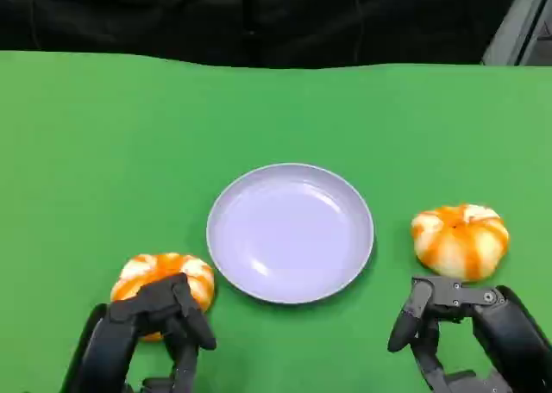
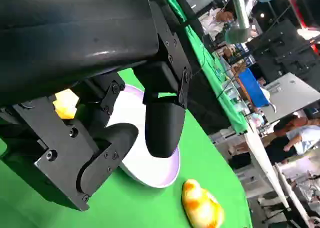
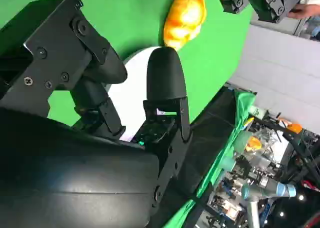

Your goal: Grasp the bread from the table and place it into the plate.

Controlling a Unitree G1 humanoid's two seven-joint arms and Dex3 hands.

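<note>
- Two breads lie on the green worktop (image 1: pixel 86 152): the left bread (image 1: pixel 164 277) sits just beside the plate (image 1: pixel 291 233) on its left, the right bread (image 1: pixel 461 240) near the plate's other side.
- Your left hand (image 1: pixel 159 324) is the nearer one: its fingers hang over the near edge of the left bread. Whether they touch it you cannot tell; nothing is gripped.
- Your right hand (image 1: pixel 457 324) hovers just short of the right bread, fingers nearly closed, holding nothing.
- Both breads are round, so there is no long axis to line up with.
- From either bread the plate lies inward, toward the middle; judged from here, the left hand has the shorter reach.
</note>
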